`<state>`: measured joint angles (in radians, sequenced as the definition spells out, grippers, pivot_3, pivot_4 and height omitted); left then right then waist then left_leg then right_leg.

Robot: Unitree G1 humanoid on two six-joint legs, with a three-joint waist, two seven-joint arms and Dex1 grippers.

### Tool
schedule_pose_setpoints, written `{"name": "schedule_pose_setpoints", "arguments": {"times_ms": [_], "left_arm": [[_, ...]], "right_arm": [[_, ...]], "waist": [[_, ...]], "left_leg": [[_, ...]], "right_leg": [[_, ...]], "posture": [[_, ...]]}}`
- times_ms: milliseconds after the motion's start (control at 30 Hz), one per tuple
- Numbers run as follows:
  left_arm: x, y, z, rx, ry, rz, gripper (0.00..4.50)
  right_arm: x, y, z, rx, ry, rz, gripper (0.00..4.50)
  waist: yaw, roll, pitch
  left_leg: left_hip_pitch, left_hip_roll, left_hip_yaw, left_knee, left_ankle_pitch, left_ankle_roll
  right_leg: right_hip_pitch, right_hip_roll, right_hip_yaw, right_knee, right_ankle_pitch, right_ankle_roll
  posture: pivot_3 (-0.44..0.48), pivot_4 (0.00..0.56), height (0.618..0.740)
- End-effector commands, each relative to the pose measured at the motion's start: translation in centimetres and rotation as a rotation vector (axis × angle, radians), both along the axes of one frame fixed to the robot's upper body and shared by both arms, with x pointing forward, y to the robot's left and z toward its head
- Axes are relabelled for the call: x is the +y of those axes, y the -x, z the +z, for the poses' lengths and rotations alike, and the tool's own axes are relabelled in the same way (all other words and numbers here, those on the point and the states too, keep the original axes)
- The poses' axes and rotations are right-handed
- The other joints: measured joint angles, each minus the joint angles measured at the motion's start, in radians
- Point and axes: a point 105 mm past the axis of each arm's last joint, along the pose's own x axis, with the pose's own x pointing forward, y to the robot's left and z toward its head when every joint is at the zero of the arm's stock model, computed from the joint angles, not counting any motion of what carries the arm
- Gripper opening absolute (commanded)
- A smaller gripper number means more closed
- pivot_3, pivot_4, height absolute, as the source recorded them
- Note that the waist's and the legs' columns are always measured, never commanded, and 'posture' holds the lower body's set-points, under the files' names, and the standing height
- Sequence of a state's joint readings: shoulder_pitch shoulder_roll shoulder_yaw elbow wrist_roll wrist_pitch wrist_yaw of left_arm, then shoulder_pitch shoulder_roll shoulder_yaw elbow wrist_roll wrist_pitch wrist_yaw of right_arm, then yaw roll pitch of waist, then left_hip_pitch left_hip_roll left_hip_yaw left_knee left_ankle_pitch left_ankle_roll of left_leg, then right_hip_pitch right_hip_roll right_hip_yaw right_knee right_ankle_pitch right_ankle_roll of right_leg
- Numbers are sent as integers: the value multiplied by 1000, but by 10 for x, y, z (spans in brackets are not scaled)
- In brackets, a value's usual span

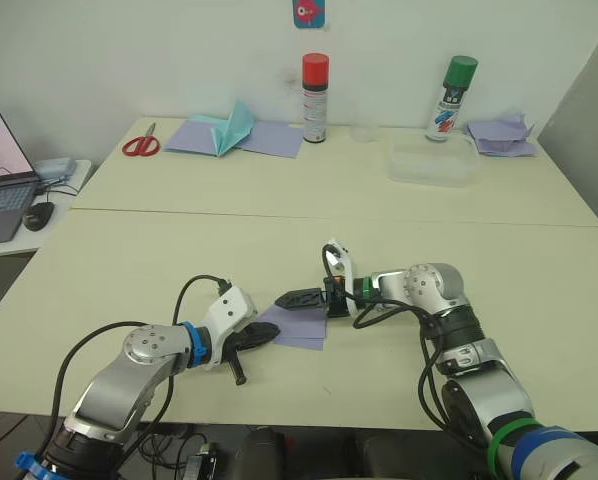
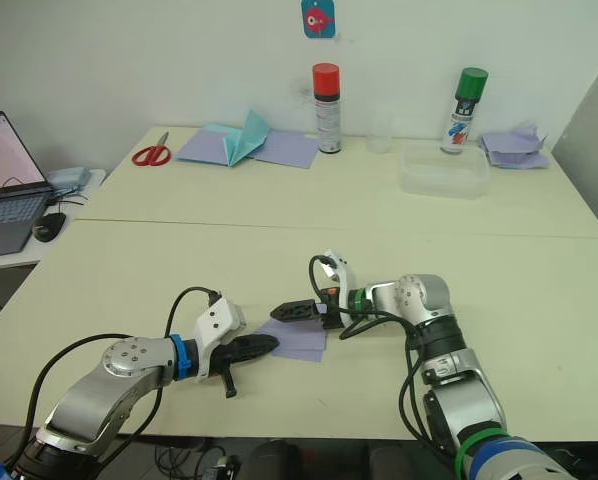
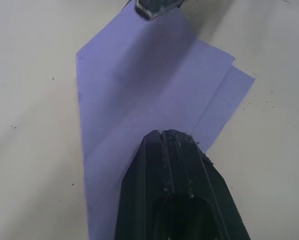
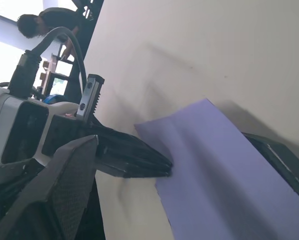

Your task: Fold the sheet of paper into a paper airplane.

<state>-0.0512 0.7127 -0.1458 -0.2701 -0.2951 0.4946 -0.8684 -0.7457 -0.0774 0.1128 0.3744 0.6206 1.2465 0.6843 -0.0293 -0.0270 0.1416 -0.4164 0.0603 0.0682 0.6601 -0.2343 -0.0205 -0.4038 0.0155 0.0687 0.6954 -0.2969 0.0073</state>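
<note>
The sheet of paper lies flat on the near part of the cream tabletop, close to its near edge and between the two grippers. It is thin, pale lavender and tapered toward its left end, with lengthwise creases; in the left wrist view one folded layer sits slightly offset over another, so a narrow strip of the lower layer shows along one long side. The left gripper reaches in from the left with its black fingers pressed together, their tip resting on the sheet's left end. The right gripper comes in from the right, low over the sheet's far edge; one finger lies under the sheet's edge in the right wrist view, and its fingers stand apart on either side of that edge. The tabletop around the sheet is bare to the left, right and far side, as far as a seam running across it. Beyond the seam, well apart from the sheet, stand a red-capped spray can, a green-capped spray can, a clear plastic box, red scissors, flat lavender sheets with a teal paper shape on them, and a crumpled lavender heap at the far right corner. A laptop sits on a side table to the left.
</note>
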Motion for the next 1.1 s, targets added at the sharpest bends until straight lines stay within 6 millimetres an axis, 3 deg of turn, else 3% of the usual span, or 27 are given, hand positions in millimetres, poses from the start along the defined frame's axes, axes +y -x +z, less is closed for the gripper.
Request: {"name": "schedule_pose_setpoints", "arguments": {"times_ms": [33, 300, 333, 600, 733, 1100], "left_arm": [[9, 9, -30, 112, -68, 29, 0], [14, 12, -32, 130, -65, 57, 0], [16, 12, -31, 132, -66, 63, 0], [42, 18, -26, 152, -121, 134, 0], [46, 16, -22, 155, -116, 164, 0], [43, 24, -14, 202, -73, 149, 0]], "right_arm": [[4, -4, 12, -96, -30, 15, 3264], [3, 11, 20, -400, -28, 131, 247], [3, 12, 20, -431, -26, 145, 47], [7, 32, 16, -653, -12, 289, 47], [4, 45, -1, -714, 38, 412, 47], [6, 33, -26, -769, 151, 388, 47]], "waist": [[1, 0, 0], [0, 0, 0], [-1, 0, 0], [-9, 0, 0], [-10, 0, 0], [-22, -1, 0]], "left_leg": [[0, 0, 0, 0, 0, 0], [0, 0, 0, -1, 0, 0], [0, 0, 0, -1, 0, 0], [0, 3, 0, -5, 0, 0], [3, 3, -1, -12, 0, 0], [6, 3, 0, -15, 0, 0]], "right_leg": [[0, 0, 0, 0, 0, 0], [0, -1, 0, -2, -1, 2], [0, -1, 0, -2, -2, 3], [-1, -1, 0, -2, -4, -1], [-2, -1, 0, -3, -5, -3], [-1, 0, 0, -3, -5, -6]], "posture": [[0, 150, 740], [0, 150, 740], [0, 150, 740], [0, 150, 740], [0, 150, 740], [0, 150, 740]]}}
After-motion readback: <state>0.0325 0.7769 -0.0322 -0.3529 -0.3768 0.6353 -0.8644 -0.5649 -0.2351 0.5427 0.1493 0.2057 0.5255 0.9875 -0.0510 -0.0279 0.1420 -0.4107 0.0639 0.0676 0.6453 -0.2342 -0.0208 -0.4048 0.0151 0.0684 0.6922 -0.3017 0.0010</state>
